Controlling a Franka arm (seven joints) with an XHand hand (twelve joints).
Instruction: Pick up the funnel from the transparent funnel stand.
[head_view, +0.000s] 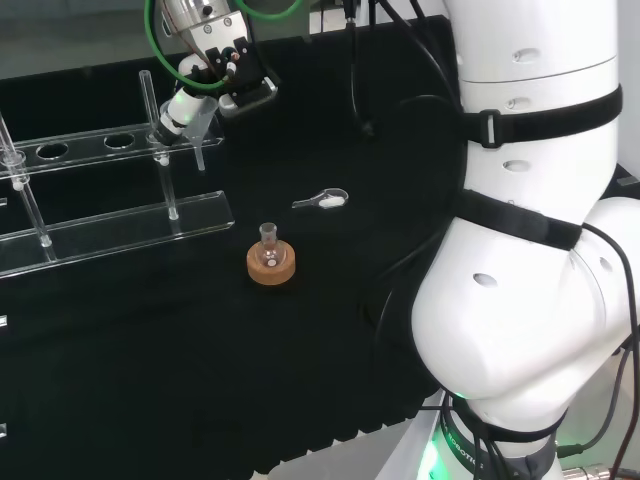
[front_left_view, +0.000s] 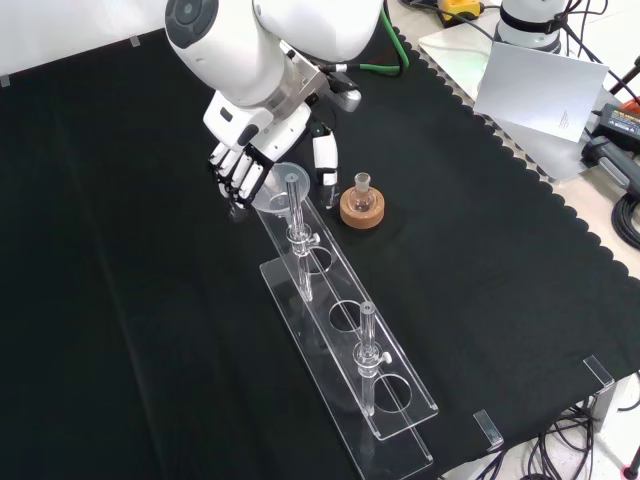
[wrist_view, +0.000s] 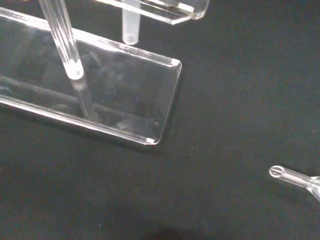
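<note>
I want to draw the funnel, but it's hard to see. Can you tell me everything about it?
The funnel looks like cloudy clear plastic: a wide round cone on top and a thin tube below. It sits upright in the end hole of the transparent funnel stand, its tube hanging through the upper shelf and ending above the bottom plate. In the front view the hand is at its rim with curled fingers, and the thumb is on the other side. Whether they are touching it yet is unclear.

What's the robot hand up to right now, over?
Hand open around funnel. Funnel sits in stand, end hole. Stand post close beside.
</note>
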